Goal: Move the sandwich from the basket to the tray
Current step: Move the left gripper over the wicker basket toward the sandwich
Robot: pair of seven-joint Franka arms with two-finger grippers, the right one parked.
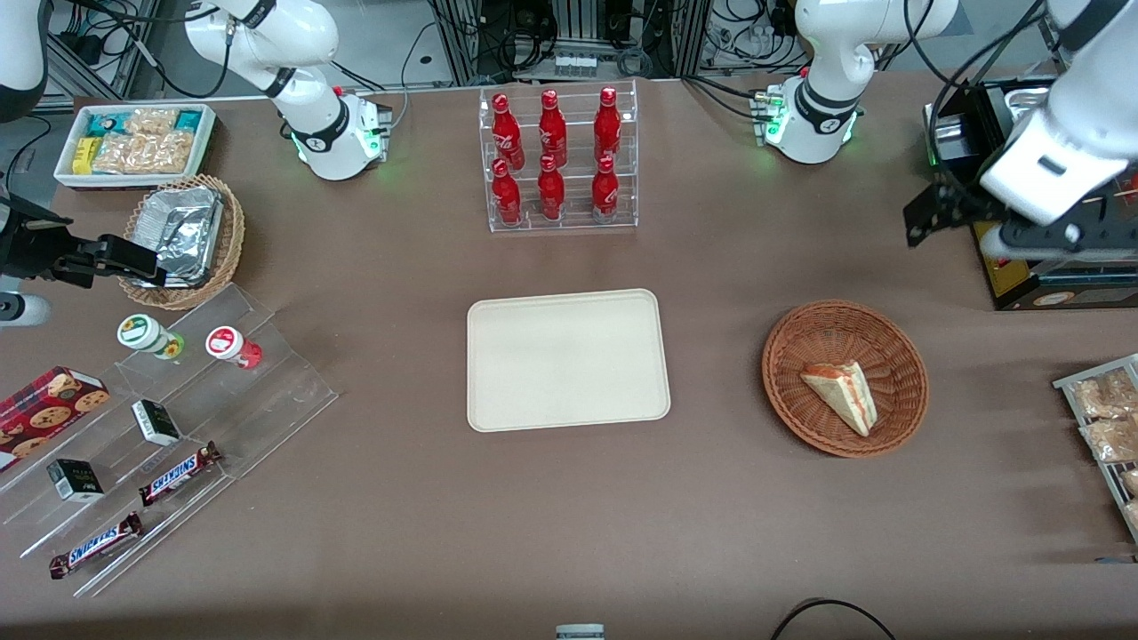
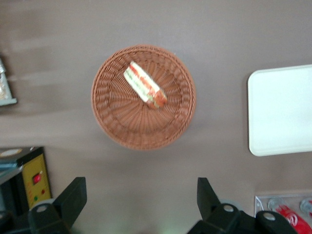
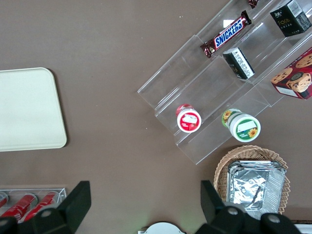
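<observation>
Brown table (image 1: 711,533): sandwich (image 1: 843,395) in basket (image 1: 800,342)

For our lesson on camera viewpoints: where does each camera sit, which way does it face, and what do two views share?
Front view: high before the table, looking down; both arms show, tray central.
Left wrist view: looks down on the sandwich in the basket; open gripper shows.
Right wrist view: looks down on the snack shelves.
All three share the tray.
</observation>
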